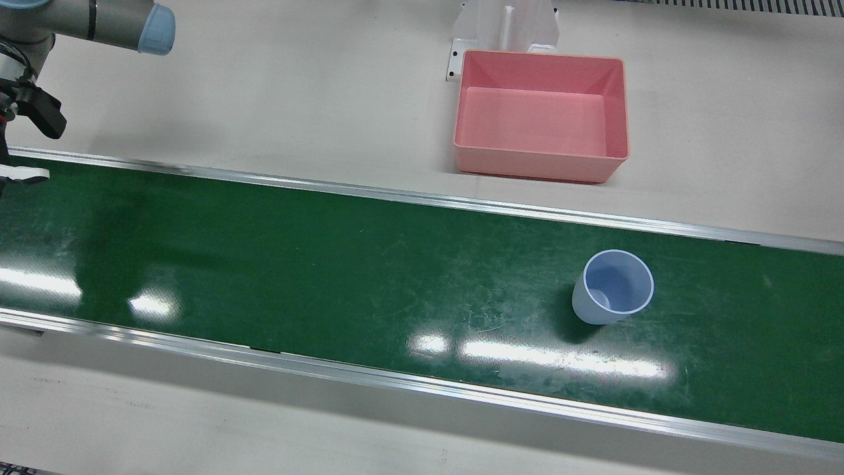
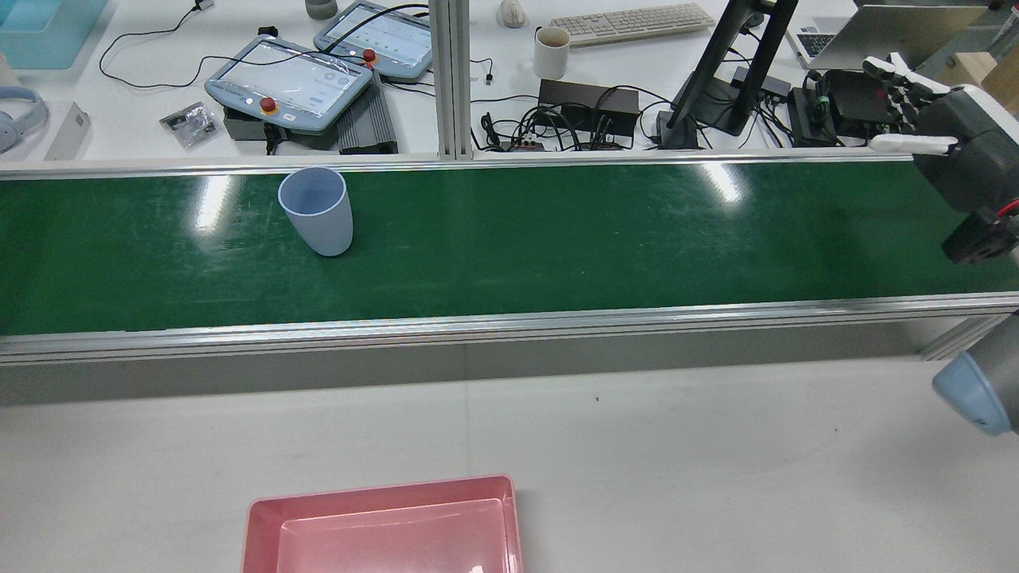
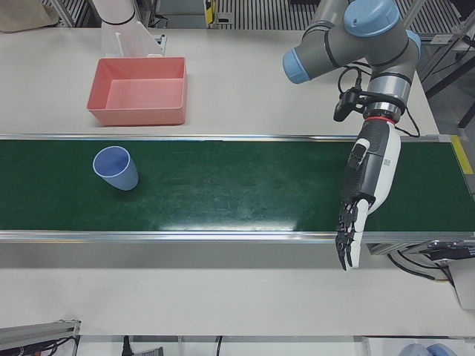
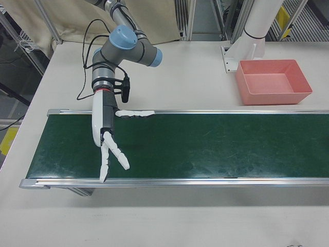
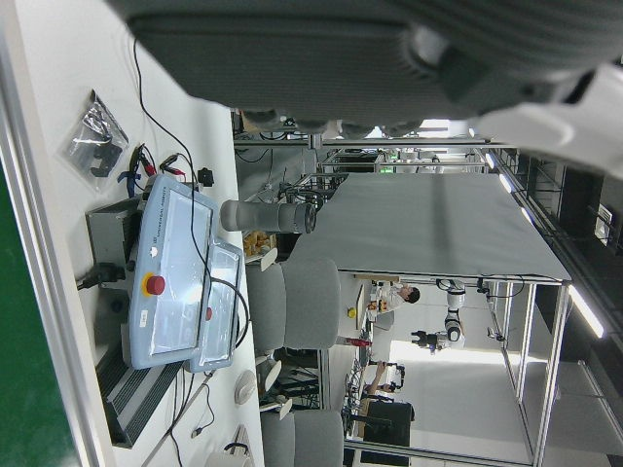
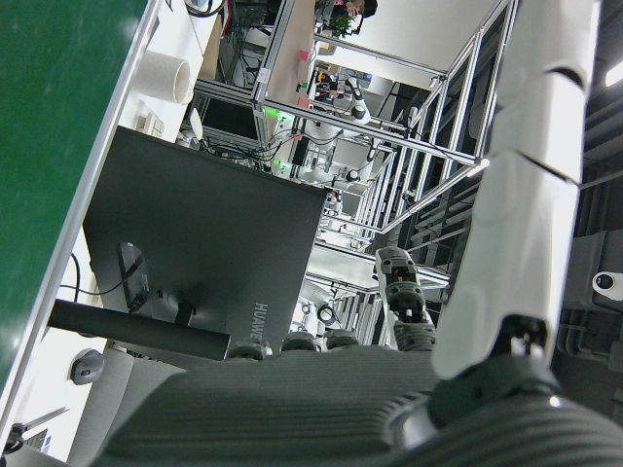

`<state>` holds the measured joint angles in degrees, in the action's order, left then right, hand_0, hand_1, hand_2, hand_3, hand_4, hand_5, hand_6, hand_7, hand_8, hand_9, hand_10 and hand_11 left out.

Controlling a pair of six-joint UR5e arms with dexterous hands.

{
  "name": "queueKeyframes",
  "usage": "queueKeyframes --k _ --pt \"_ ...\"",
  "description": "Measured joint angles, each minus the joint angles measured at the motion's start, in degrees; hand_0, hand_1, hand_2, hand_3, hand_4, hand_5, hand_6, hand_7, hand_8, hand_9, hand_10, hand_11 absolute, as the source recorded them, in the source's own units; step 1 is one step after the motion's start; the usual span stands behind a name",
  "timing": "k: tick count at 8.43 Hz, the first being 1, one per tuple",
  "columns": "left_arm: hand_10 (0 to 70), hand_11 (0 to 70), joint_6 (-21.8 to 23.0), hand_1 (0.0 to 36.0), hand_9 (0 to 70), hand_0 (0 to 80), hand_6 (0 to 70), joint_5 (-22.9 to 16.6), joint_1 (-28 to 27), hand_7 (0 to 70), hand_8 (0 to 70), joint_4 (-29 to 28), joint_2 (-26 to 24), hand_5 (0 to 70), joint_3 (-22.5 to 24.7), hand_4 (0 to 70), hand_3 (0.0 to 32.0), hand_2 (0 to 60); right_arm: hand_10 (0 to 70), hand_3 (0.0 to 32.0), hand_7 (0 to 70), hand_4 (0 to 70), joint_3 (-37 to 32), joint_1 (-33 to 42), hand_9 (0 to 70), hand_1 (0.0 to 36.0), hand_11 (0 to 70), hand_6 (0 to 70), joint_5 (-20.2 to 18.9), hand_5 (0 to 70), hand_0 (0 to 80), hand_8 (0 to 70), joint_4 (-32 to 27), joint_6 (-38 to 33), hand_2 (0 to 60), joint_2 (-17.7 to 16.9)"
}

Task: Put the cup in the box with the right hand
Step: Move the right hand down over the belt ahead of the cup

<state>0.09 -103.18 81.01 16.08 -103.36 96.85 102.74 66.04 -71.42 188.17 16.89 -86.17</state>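
Observation:
A pale blue cup (image 1: 613, 287) (image 2: 316, 211) (image 3: 115, 168) stands upright and empty on the green belt (image 1: 297, 264). The pink box (image 1: 534, 165) (image 2: 382, 487) (image 3: 137, 115) (image 4: 275, 96) sits empty on the white table, on the robot's side of the belt. My right hand (image 4: 110, 141) (image 2: 931, 131) hangs open over the far end of the belt, white fingers spread, far from the cup. My left hand (image 3: 364, 200) is open too, its fingers stretched over the belt's other end, well to the side of the cup. Neither hand holds anything.
A white pedestal (image 1: 508, 26) stands right behind the box. Beyond the belt, the operators' desk carries two teach pendants (image 2: 290, 79), a mug (image 2: 551, 52), a monitor stand (image 2: 716, 72) and cables. Aluminium rails (image 1: 395, 194) edge the belt.

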Motion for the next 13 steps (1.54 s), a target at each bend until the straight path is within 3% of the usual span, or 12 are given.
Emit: queueKeyframes --k 3,5,6,7,11,13 --pt "0.0 0.0 0.00 0.0 0.0 0.0 0.0 0.00 0.00 0.0 0.0 0.00 0.00 0.0 0.00 0.0 0.0 0.0 0.0 0.0 0.0 0.0 0.36 -7.53 0.8 19.0 0.0 1.3 7.48 5.5 51.8 0.0 0.00 0.05 2.3 1.92" --pt "0.0 0.0 0.00 0.0 0.0 0.0 0.0 0.00 0.02 0.0 0.0 0.06 -0.05 0.0 0.04 0.0 0.0 0.0 0.0 0.0 0.6 0.0 0.79 -11.83 0.0 19.7 0.0 1.8 12.05 5.3 52.3 0.0 0.73 0.10 4.6 2.85" --pt "0.0 0.0 0.00 0.0 0.0 0.0 0.0 0.00 0.03 0.0 0.0 0.08 -0.04 0.0 0.03 0.0 0.0 0.0 0.0 0.0 0.0 0.0 1.50 -13.64 0.0 19.3 0.0 1.4 13.96 5.4 52.3 0.0 2.49 0.13 2.2 3.37" --pt "0.0 0.0 0.00 0.0 0.0 0.0 0.0 0.00 0.03 0.0 0.0 0.08 -0.03 0.0 0.05 0.0 0.0 0.0 0.0 0.0 0.0 0.0 2.59 -15.34 0.0 19.0 0.0 1.3 15.81 5.2 51.3 0.0 4.37 0.15 4.1 3.74" --pt "0.0 0.0 0.00 0.0 0.0 0.0 0.0 0.00 0.03 0.0 0.0 0.01 0.00 0.0 0.07 0.0 0.0 0.0 0.0 0.0 0.0 0.0 6.57 -17.34 0.0 19.1 0.0 1.1 17.48 5.0 50.5 0.0 12.64 0.33 6.5 4.15" --pt "0.0 0.0 0.00 0.0 0.0 0.0 0.0 0.00 0.03 0.0 0.0 0.00 0.00 0.0 0.02 0.0 0.0 0.0 0.0 0.0 0.0 0.0 6.77 -18.64 0.0 18.2 0.0 1.1 17.54 5.0 50.2 0.0 13.93 0.49 5.4 4.48"
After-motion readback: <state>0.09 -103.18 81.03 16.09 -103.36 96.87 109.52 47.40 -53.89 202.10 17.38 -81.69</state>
